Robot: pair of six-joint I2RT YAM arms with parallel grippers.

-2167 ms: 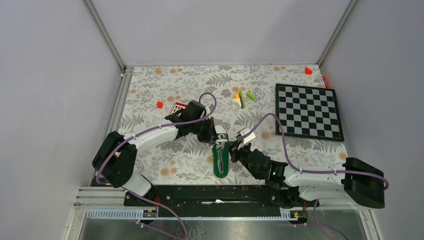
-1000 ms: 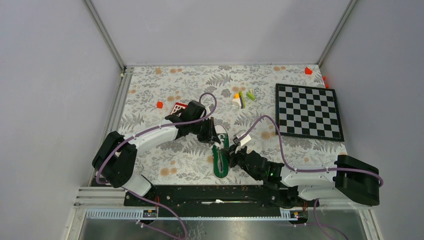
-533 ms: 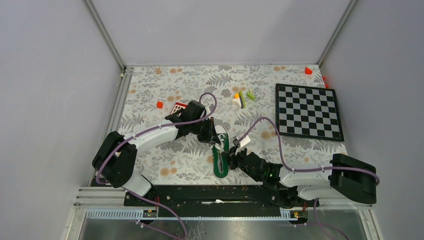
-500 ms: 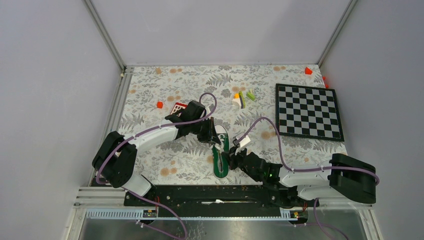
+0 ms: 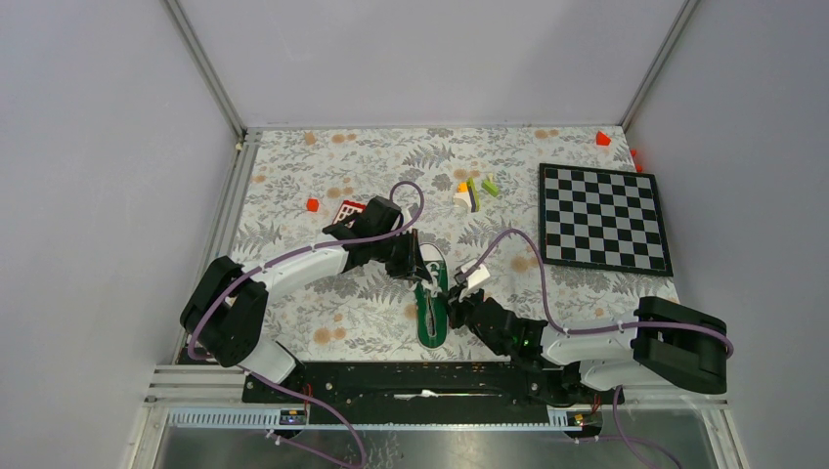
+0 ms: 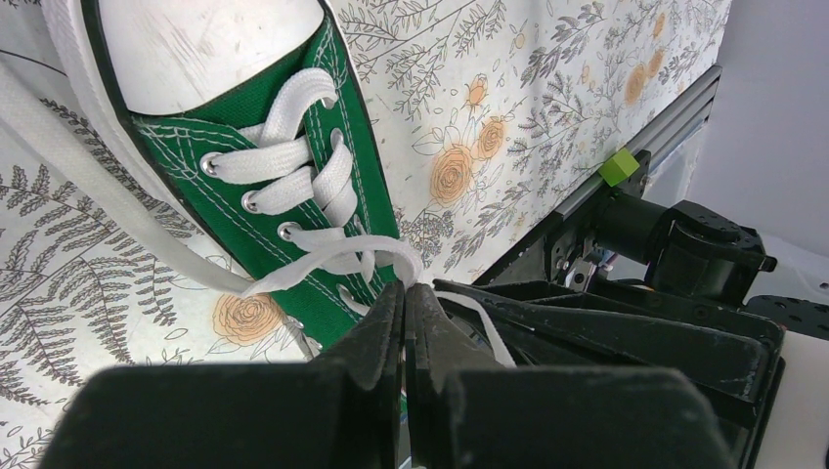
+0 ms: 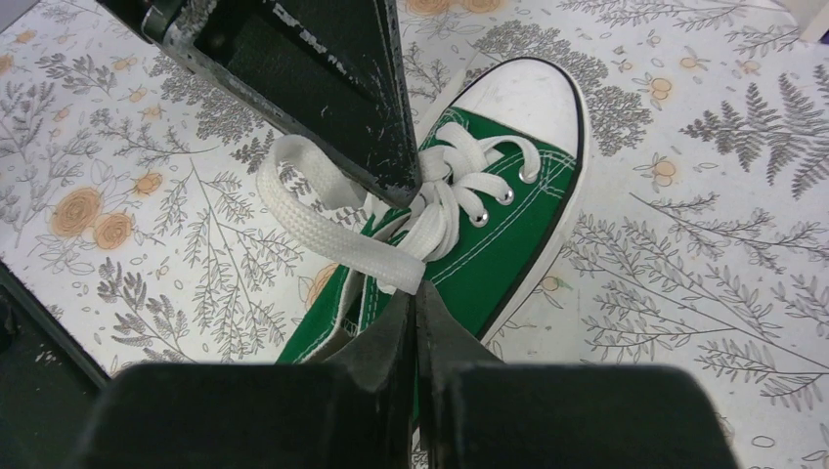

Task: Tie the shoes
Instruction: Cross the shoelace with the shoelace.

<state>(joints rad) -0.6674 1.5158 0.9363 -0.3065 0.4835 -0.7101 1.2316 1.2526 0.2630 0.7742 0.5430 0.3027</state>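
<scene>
Top external view first, for arm pose. Found left arm bent at the elbow, reaching forward and rightward, with left gripper at the toe end of small green canvas low-top sneaker with white rubber toe cap. Found right arm lying low and stretched leftward along the table's near side, right gripper at the sneaker's right flank about mid-length. Located sneaker near the middle of floral-patterned table cover, toe pointing away from the arm bases.

Checked left wrist view: jaws pressed together, pinching flat white lace just past the laced eyelets. Checked right wrist view: jaws likewise closed tight, nipping a loop of the same lace, with left gripper's black fingers crossing directly above.

Noted black-and-white chessboard well apart at right, cluster of small coloured blocks beyond the shoe, and red-and-white keypad-like block half hidden behind left wrist.

Cannot tell whether any knot exists: crossing point covered by the black fingers. Heel hidden or cut off in both wrist views.
</scene>
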